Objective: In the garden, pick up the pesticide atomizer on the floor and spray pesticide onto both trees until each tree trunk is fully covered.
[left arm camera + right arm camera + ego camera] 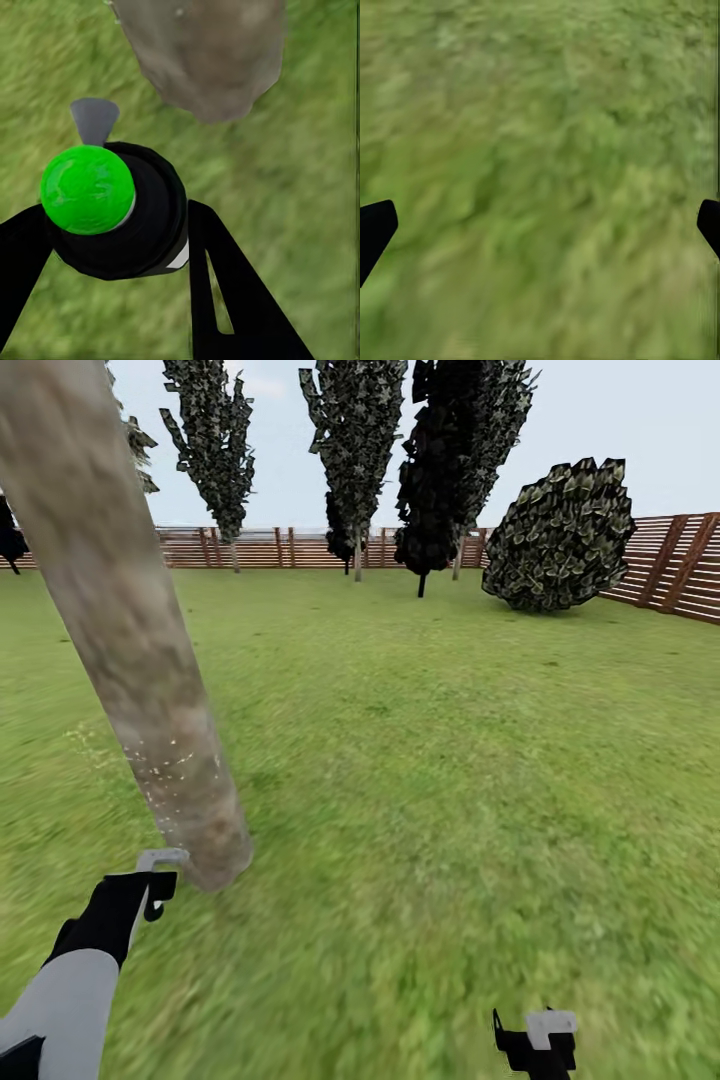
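The atomizer (120, 214) is pinched upright in the left pincer (150, 890) at lower left, its nozzle aimed at the trunk (130, 630) just beside it; the right pincer (535, 1040) is spread.

A wide green lawn (450, 760) fills most of the frame, its grass blurred toward the bottom edge. Along the far side runs a brown wooden fence (270, 547) of horizontal slats, turning at the right edge of the frame into a nearer stretch (675, 565). Before it stand tall, narrow dark trees (355, 440) across the upper middle, one near-black (450, 460). A round dark bush (562, 535) sits at upper right, just beside the fence corner. Above is a pale, hazy blue sky (620, 420) under even daylight.
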Tool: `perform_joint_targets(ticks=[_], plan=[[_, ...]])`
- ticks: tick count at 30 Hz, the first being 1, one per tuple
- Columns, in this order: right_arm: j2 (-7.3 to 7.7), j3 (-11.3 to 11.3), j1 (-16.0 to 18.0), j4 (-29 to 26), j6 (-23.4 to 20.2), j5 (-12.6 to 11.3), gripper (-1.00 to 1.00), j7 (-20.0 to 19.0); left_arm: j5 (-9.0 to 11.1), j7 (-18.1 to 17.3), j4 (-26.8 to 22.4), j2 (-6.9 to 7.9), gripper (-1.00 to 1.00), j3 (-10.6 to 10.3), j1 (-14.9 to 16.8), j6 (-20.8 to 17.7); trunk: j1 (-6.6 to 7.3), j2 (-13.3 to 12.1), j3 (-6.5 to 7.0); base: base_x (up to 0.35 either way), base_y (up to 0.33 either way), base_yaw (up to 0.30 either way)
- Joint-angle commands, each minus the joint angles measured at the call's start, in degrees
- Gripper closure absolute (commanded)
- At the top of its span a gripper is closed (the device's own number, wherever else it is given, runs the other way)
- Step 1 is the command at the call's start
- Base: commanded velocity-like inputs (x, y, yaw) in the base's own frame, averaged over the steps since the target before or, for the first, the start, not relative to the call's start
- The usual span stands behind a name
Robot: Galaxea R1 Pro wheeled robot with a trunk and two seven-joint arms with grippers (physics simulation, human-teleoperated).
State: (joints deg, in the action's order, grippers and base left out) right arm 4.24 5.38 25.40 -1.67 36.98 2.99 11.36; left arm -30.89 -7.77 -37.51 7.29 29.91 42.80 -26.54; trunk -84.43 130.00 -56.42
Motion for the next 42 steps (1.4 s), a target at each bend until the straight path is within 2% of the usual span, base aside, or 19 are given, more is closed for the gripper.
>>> perform_joint_targets(ticks=[1,8,24,42], plan=[[-0.01,-0.01,0.00,0.00,0.00,0.00,-1.00,0.00,0.02,0.06,0.10,0.00,1.00,0.00,0.00,0.00,0.00,0.00,0.00,0.112,-0.256,0.000],[-0.11,0.04,0.00,0.00,-0.02,0.00,-1.00,0.03,0.13,0.15,1.21,0.00,1.00,-0.01,0.00,0.03,0.00,0.00,0.00,0.021,-0.271,0.022],[-0.11,0.04,0.00,0.00,0.01,0.00,-1.00,0.04,0.22,0.30,1.22,0.00,1.00,0.06,0.00,0.00,0.00,0.00,0.00,0.014,-0.274,0.256],[-0.07,0.04,0.00,0.00,-0.01,0.00,-1.00,0.06,0.19,0.30,1.22,0.09,1.00,0.23,0.00,0.00,0.00,0.00,0.00,0.161,-0.257,0.008]])
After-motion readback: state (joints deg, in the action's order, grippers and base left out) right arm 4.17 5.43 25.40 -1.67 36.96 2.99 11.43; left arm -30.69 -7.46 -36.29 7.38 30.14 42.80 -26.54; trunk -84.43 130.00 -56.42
